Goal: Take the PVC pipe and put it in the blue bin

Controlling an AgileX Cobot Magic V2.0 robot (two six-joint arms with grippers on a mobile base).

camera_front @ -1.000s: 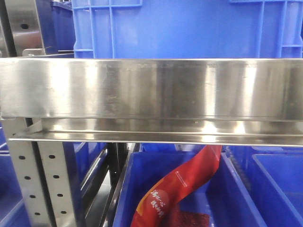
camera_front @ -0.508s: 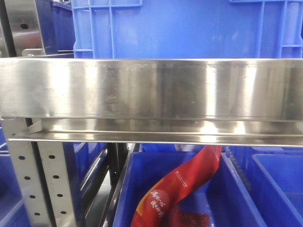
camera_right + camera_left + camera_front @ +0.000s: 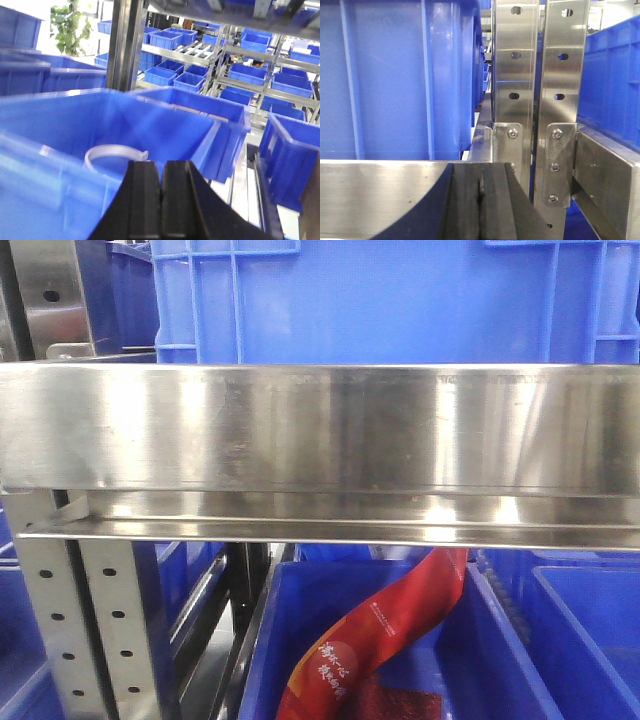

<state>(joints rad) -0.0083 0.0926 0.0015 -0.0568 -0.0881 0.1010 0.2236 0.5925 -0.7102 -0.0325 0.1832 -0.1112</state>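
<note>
Grippers both read closed and empty: right gripper [image 3: 161, 172] has its pads pressed together above a blue bin [image 3: 165, 115], left gripper [image 3: 481, 187] is shut against the steel shelf rail [image 3: 380, 195]. Only pipe-like candidate is a pale curved piece [image 3: 107, 152] lying inside that bin, though motion blur makes it hard to confirm as the PVC pipe. Risk: descending with jaws shut would just shove it along the floor, and the near bin wall could catch the fingers.

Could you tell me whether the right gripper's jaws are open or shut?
Shut: the right gripper has its black jaws pressed together, with nothing between them.
</note>
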